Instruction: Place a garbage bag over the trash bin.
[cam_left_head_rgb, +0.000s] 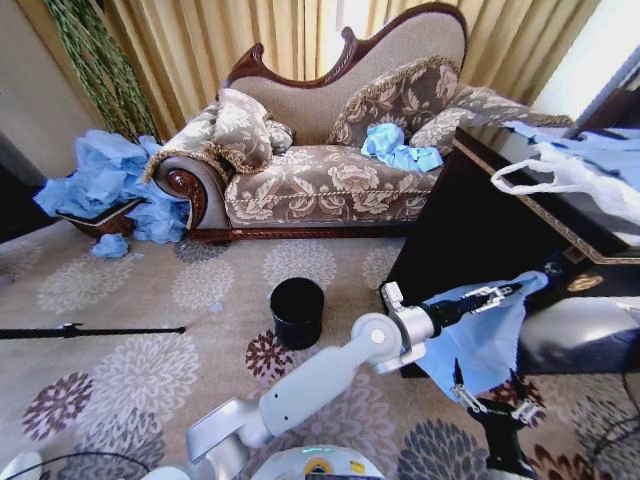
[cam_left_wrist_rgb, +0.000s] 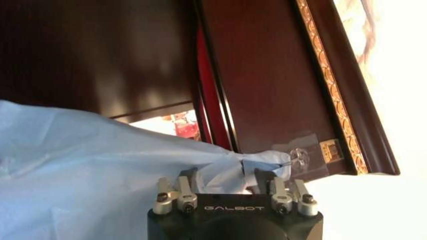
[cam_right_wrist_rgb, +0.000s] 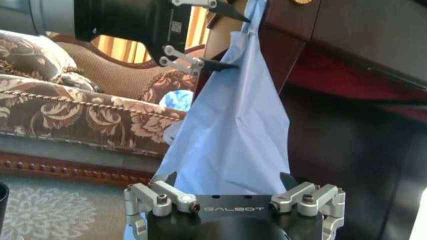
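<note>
With the garbage bag (cam_left_head_rgb: 478, 340) hung from a clear hook on the dark wooden cabinet (cam_left_head_rgb: 470, 215), I am closing my left gripper (cam_left_head_rgb: 497, 294) around its upper part, fingers not yet clamped on the thin blue plastic, and the bag is hanging down as a loose sheet. My right gripper (cam_left_head_rgb: 492, 402) is waiting just under the hanging lower edge with its fingers spread apart, the plastic drooping between them but not yet pinched. The trash bin (cam_left_head_rgb: 297, 311) is standing upright on the patterned carpet (cam_left_head_rgb: 120, 340), well apart from the bag and towards my left, its mouth uncovered. I am judging this as the step of getting hold of the bag; covering the bin is not yet begun. The next move is calling for my left gripper to close on the bag near the hook, for both grippers to part the mouth, and then for carrying it across and over the bin's rim. The sofa (cam_left_head_rgb: 330, 150) behind is carrying other blue bags (cam_left_head_rgb: 398, 148), and a white bag (cam_left_head_rgb: 570, 175) is lying on the cabinet top. The only readable writing is "GALBOT", printed on both gripper bodies.
</note>
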